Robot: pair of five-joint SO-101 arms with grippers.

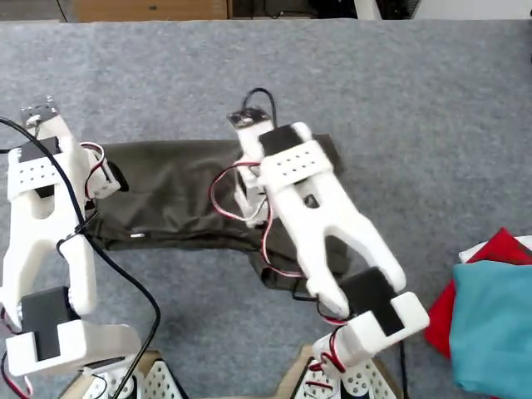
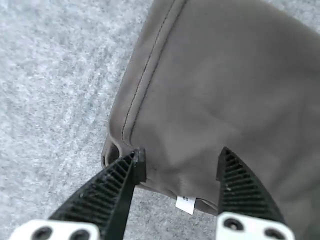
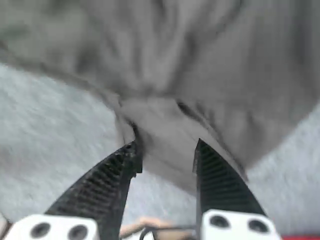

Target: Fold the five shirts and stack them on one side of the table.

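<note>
High view: red shirt (image 1: 497,248) under teal shirt (image 1: 499,324); wrist views: left gripper (image 2: 181,154), right gripper (image 3: 165,145), jaws apart at dark shirt (image 2: 225,75).

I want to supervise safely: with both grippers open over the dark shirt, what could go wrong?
The left gripper straddles the layered edge of the dark shirt and may pinch only one layer. The right gripper sits over bunched cloth, so closing there might lock wrinkles into the fold.
</note>
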